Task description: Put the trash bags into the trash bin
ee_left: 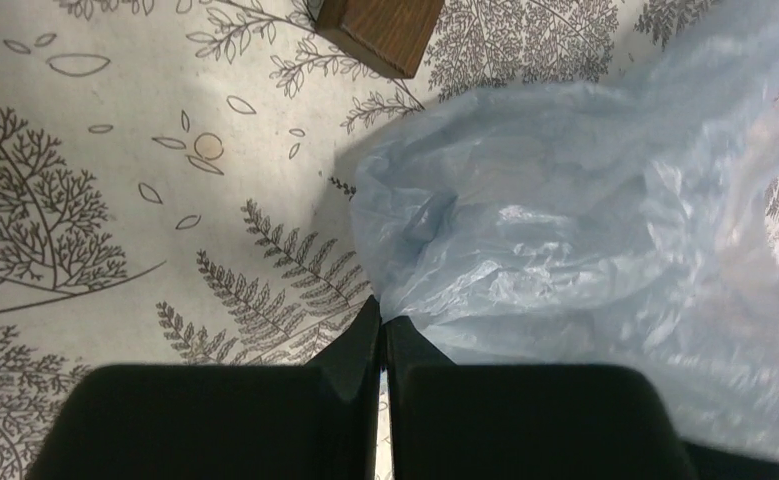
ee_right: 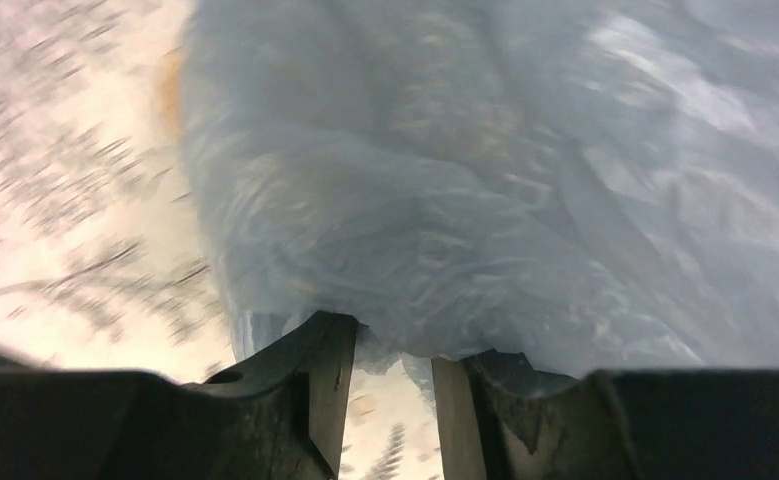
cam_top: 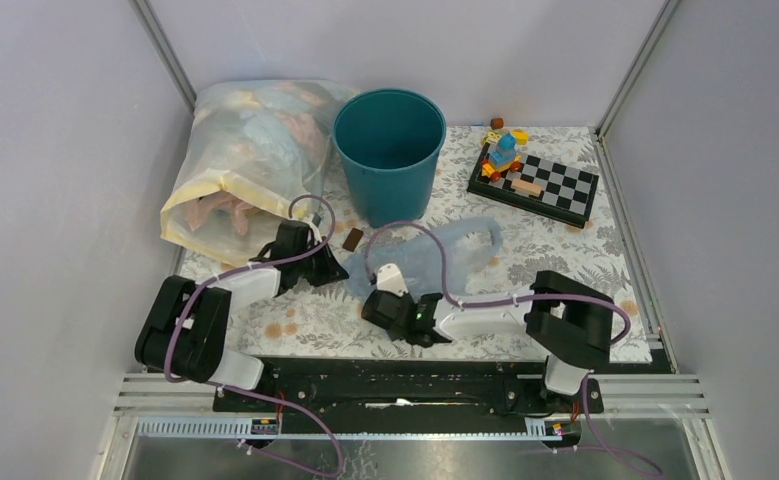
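Pale-blue plastic film, thin and crinkled, lies loosely spread on the fern-printed desk [cam_top: 575, 270]. This is the trash bag [cam_top: 455, 250], near the middle of the overhead view and wholly outside the trash bin [cam_top: 389, 150]. The teal bin stands upright at the bag's 12 o'clock, close to it, with its mouth facing up.

The left gripper [ee_left: 380, 320] sits at the bag's 9 o'clock side. Its jaws are clenched, the black tips pressed together with no gap. The bag's edge comes right down to those tips, and I cannot tell whether any film is caught between them. A small brown wooden block [ee_left: 380, 30] lies at 12 o'clock from the tips in the wrist view, just beside the bag's edge.

The right gripper [ee_right: 390, 345] is at the bag's 6 o'clock side, low over the desk. Its jaws are released: a gap separates the two fingers, and the desk print shows through it. A bulging fold of the bag rests over both tips. That wrist view is blurred, so finer contact is unclear.

A large clear yellowish bag [cam_top: 245, 160] stuffed with cloth lies at the bin's 9 o'clock, right beside it. A chequered board [cam_top: 545, 190] lies at the bin's 3 o'clock, apart from it, with coloured toy pieces [cam_top: 503, 155] on its far left corner.
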Controlling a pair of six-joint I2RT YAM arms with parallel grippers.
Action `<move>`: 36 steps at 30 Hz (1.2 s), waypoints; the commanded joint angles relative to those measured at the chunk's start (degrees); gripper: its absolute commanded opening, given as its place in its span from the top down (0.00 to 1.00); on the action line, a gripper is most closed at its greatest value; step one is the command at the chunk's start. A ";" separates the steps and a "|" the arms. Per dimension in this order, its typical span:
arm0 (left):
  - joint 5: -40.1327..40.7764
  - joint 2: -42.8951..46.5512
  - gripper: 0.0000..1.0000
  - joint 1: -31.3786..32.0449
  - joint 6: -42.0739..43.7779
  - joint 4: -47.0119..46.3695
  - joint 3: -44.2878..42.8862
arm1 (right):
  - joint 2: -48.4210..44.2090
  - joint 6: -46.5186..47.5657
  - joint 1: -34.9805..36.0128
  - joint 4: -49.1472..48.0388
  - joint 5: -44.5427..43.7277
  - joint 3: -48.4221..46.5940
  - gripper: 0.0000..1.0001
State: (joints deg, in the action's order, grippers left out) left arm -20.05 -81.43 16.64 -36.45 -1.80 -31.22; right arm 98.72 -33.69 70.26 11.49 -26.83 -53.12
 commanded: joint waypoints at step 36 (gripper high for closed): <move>2.20 1.58 0.38 0.82 -0.28 3.38 -15.76 | -35.51 -10.55 9.62 34.93 -14.00 -3.64 0.10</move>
State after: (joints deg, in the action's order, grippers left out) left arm -16.91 -87.94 17.19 -36.07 2.07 -49.34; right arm 68.82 -40.95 81.87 42.94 -38.61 -60.64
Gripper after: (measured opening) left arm 0.564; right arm 0.913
